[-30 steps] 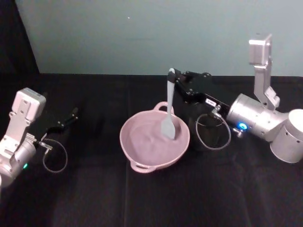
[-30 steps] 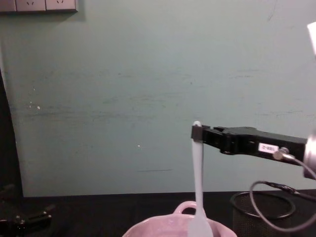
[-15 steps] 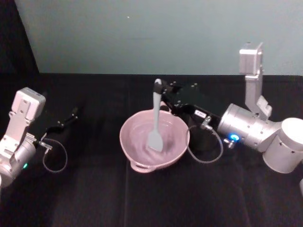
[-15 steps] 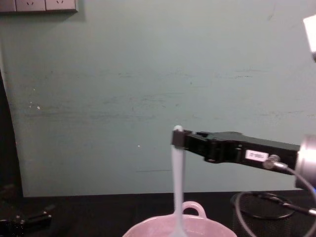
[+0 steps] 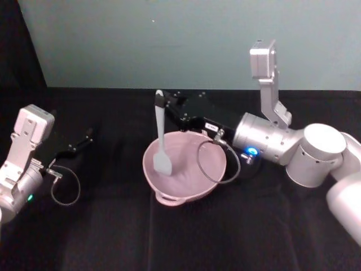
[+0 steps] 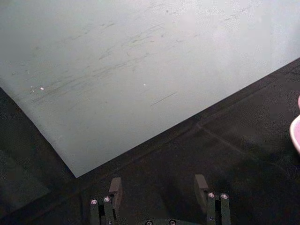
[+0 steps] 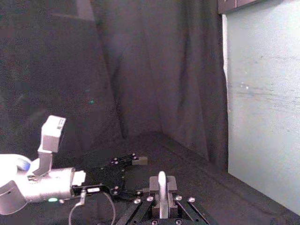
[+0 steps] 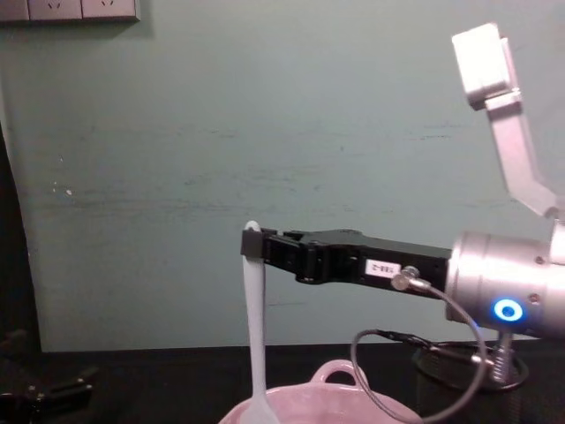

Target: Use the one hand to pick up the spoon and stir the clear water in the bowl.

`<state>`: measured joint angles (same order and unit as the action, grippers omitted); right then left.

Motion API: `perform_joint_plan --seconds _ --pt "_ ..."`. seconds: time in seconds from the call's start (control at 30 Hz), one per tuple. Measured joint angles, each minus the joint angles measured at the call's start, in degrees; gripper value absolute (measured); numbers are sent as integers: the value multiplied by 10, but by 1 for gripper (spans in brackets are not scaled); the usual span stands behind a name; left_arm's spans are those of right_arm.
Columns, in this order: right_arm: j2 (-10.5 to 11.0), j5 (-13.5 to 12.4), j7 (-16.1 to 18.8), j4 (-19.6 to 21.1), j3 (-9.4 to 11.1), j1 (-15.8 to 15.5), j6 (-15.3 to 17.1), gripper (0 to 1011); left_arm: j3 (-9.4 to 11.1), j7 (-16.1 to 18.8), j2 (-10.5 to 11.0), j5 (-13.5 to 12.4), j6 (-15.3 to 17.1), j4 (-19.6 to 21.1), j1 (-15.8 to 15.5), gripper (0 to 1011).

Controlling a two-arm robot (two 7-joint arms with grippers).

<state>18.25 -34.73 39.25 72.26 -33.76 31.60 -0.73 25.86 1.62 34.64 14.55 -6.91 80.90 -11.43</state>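
- The spoon (image 5: pixel 160 131) hangs upright, its blade dipped in the water (image 5: pixel 180 169) near the bowl's (image 5: pixel 189 195) left wall.
- The right gripper (image 5: pixel 162 101) is clamped on the handle top.
- The left gripper (image 5: pixel 86 136) sits parked at the table's (image 5: pixel 113 237) left, fingers apart.
- Risk: a wider sweep could knock the wall, shifting the bowl or slopping water.
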Motion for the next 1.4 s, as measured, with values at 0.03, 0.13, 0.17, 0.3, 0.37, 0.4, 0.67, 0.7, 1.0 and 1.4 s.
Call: perform_joint_plan --seconds 0.03,0.13,0.17,0.3,0.37,0.4,0.67,0.7,1.0,1.4 --pt "-2 0 2 -6 -1 4 -1 100 0 0 0 0 0 0 0 1011" --pt "-11 1 6 -32 -2 18 -6 100 0 0 0 0 0 0 0 1011" --pt "-13 1 8 -38 -2 22 -8 100 0 0 0 0 0 0 0 1011" --pt "-17 1 11 -62 2 35 -14 100 0 0 0 0 0 0 0 1011" --pt "-17 1 12 -73 6 40 -17 100 0 0 0 0 0 0 0 1011" --pt "-17 1 12 -76 8 41 -18 100 0 0 0 0 0 0 0 1011" --pt "9 -1 -5 -62 35 25 -21 100 0 0 0 0 0 0 0 1011" --pt "12 -1 -8 -57 38 21 -20 100 0 0 0 0 0 0 0 1011" --pt "52 -8 -39 22 63 -40 -9 100 0 0 0 0 0 0 0 1011" --pt "65 -5 -55 91 60 -85 -1 100 0 0 0 0 0 0 0 1011"
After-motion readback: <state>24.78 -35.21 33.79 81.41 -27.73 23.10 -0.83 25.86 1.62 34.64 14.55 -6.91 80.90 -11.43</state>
